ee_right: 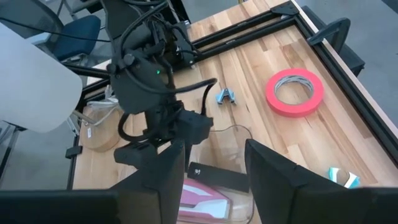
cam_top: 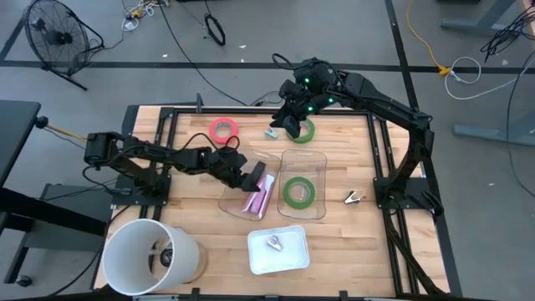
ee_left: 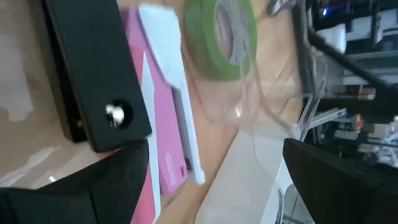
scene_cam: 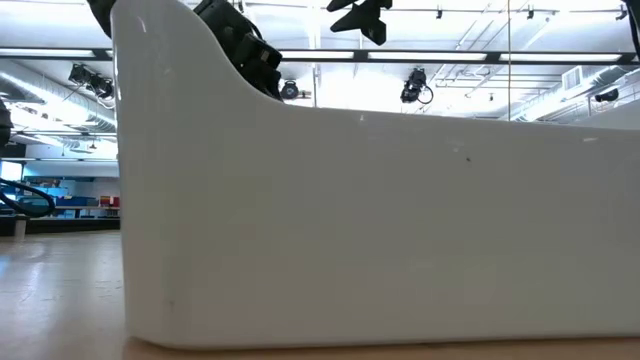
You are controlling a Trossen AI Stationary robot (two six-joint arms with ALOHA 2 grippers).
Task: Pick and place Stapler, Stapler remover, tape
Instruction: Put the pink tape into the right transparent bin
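Observation:
A black stapler and a pink and white one lie in a clear tray; they also show in the left wrist view. My left gripper is open just above the staplers' far end, fingers apart. One green tape ring lies flat in a second clear tray. Another green ring lies on the table's far side, partly under my right gripper, which is open and empty. The red tape ring lies flat at the far left. A metal staple remover lies on the wood to the right.
A white tray near the front edge holds a small metal piece; its wall fills the low view. A white bucket stands at the near left. A small blue-white object lies by the far green ring.

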